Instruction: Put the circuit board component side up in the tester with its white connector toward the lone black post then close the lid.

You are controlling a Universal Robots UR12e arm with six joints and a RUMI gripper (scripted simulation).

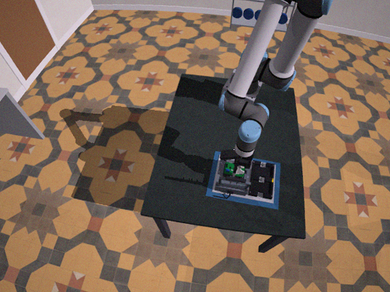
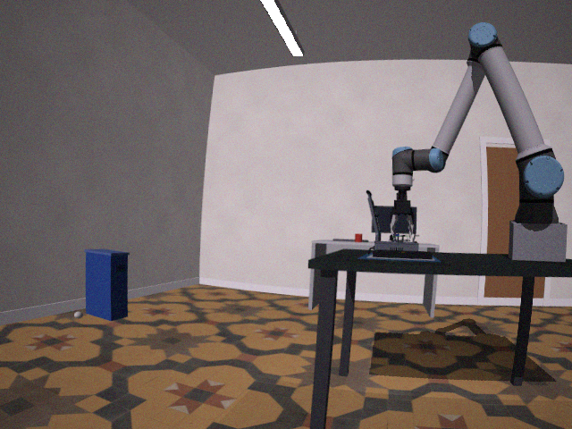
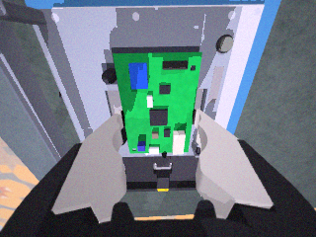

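The green circuit board [image 3: 158, 101] [image 1: 229, 168] is component side up between my fingers, over the grey bed of the tester [image 3: 79, 37] [image 2: 395, 246]. My gripper [image 3: 158, 111] [image 2: 402, 233] is shut on its long edges. The board's white connector [image 3: 179, 140] is at the lower right in the wrist view, its blue part at the upper left. A black post [image 3: 109, 75] stands left of the board. Whether the board touches the bed, and the pins under it, cannot be seen. The lid [image 1: 231, 185] [image 2: 382, 219] stands open. The black tray [image 3: 140, 173] [image 1: 267, 171] shows no board.
A round knob [image 3: 225, 43] sits at the upper right of the tester in the wrist view. A metal clip [image 3: 162, 167] and a yellow mark [image 3: 163, 190] are on the tray. Tester and tray sit on a blue mat [image 1: 259, 203] near the table's front edge.
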